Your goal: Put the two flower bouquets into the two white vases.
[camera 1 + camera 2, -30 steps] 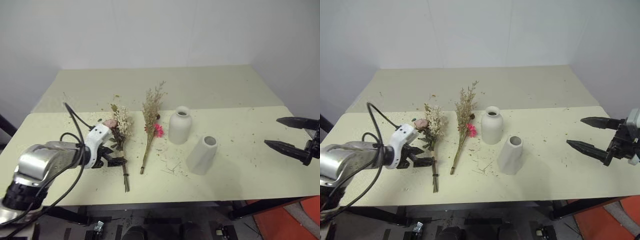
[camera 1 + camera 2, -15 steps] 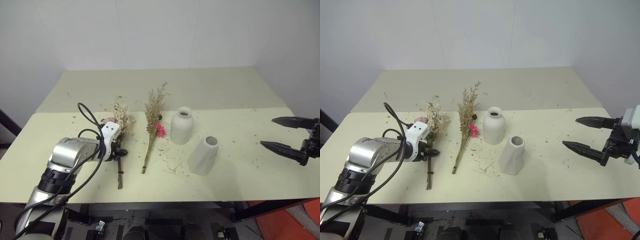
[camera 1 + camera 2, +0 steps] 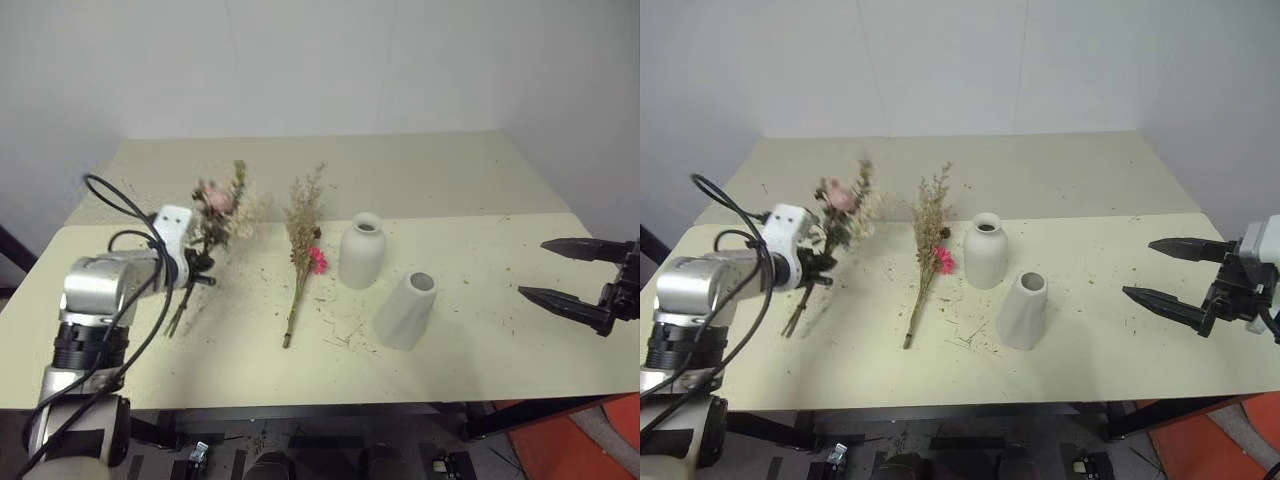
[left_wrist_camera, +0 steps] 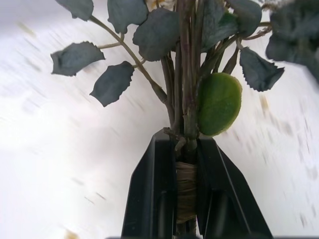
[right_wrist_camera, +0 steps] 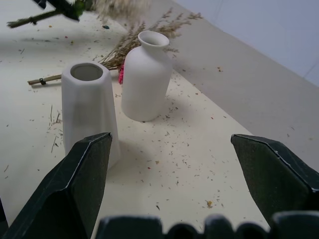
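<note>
- Above the desk (image 3: pixel 470 350), my left pincer (image 4: pixel 187 149) clamps the rose bouquet (image 3: pixel 215 215) by its stems.
- My right pincer (image 3: pixel 565 275) gapes wide near the vases (image 3: pixel 405 310).

Bottle vase (image 3: pixel 361 251) as reference: grass bouquet (image 3: pixel 303 254) just left on bench (image 3: pixel 480 330), rose bouquet (image 3: pixel 214 215) further left, cone vase (image 3: pixel 407 310) front-right.

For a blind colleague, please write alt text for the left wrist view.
The left gripper is shut on the bound stems of the pale pink rose bouquet, with its two black fingers pressing the twine-wrapped part from both sides. Dark leaves spread above the fingers, over the pale, speckled table.
</note>
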Robot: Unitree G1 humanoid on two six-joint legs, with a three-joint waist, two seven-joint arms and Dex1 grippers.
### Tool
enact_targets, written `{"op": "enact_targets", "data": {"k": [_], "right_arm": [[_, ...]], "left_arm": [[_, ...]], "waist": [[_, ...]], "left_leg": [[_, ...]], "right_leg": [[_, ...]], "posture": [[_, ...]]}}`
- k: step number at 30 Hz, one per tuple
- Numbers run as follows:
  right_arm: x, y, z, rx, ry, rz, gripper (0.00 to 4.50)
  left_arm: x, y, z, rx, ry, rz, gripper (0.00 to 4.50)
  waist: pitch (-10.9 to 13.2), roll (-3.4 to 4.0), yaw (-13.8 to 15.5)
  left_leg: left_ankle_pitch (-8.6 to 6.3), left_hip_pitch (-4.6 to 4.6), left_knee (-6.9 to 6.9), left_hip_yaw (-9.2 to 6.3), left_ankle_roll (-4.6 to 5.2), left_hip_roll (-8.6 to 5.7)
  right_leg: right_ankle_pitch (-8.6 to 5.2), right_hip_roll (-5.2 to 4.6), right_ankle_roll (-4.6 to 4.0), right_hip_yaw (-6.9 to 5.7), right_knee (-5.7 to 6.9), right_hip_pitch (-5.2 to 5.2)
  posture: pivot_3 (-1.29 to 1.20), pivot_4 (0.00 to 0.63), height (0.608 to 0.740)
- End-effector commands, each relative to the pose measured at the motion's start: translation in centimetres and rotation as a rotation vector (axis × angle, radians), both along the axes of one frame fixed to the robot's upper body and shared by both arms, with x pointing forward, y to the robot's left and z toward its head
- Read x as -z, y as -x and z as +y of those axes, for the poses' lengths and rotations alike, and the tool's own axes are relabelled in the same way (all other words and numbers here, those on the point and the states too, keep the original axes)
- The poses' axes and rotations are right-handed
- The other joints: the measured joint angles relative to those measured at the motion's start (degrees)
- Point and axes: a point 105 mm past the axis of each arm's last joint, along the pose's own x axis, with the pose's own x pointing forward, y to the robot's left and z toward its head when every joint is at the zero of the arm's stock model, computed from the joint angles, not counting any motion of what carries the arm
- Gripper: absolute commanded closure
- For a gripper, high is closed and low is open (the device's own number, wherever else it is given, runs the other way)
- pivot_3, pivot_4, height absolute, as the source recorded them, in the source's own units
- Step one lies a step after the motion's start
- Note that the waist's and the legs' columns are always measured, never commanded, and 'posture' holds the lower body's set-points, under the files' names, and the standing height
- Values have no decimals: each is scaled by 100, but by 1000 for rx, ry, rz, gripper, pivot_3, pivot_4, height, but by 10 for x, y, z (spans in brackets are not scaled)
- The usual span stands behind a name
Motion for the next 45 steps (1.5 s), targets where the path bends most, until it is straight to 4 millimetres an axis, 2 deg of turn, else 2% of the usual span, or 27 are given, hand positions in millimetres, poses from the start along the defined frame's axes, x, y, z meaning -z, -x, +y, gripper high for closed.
{"op": "enact_targets", "data": {"k": [1, 5, 10, 14, 22, 27, 33, 38, 45], "right_arm": [[-8, 0, 3, -12, -30, -33, 0], [-6, -3, 6, -9, -39, -41, 0], [-4, -5, 9, 2, -58, -62, 0], [-3, -6, 14, 2, -69, -75, 0], [-2, -1, 17, 22, -91, -99, 0], [-1, 3, 21, 29, -102, -104, 0], [-1, 5, 22, 40, -107, -104, 0], [-4, 7, 21, 46, -102, -109, 0], [-5, 11, 20, 56, -99, -111, 0]], "left_arm": [[-59, -13, -10, 18, 104, -258, 4334], [-105, -24, -47, 149, 284, -455, 4334], [-150, -22, -110, 397, 527, -613, 4334], [-162, -18, -155, 579, 589, -649, 4334], [-170, -12, -211, 810, 635, -727, 4334], [-173, -12, -232, 868, 652, -773, 4334], [-173, -16, -245, 891, 673, -791, 4334], [-158, -19, -258, 898, 645, -775, 4334], [-141, -25, -264, 892, 632, -739, 4334]], "waist": [[2, -3, 22], [4, -7, 60], [5, -9, 59], [6, -11, 26], [8, -14, -1], [11, -19, 12], [13, -22, 1], [14, -24, 12], [14, -24, 10]], "left_leg": [[0, 0, 0, 0, 0, 0], [3, -8, 5, -4, -6, -4], [5, -12, 5, -1, -10, -14], [6, -11, 5, 0, -11, -19], [7, -10, 6, 3, -12, -19], [7, -12, 7, 3, -12, -23], [6, -10, 7, 3, -11, -23], [6, -10, 10, 3, -11, -24], [6, -11, 9, 3, -10, -24]], "right_leg": [[0, 0, 0, 0, -1, 0], [2, -6, 1, -11, -4, 0], [2, -16, 5, -9, -7, -2], [3, -18, 9, -7, -6, -1], [2, -15, 11, -3, -5, -1], [1, -17, 14, -3, -8, -1], [0, -17, 17, -2, -8, 1], [0, -17, 19, -2, -7, 2], [-2, -16, 22, -2, -9, 1]], "posture": [[0, 150, 740], [0, 150, 740], [0, 150, 740], [0, 150, 740], [0, 150, 740], [0, 150, 740], [0, 150, 740], [0, 150, 740], [0, 150, 740]]}}
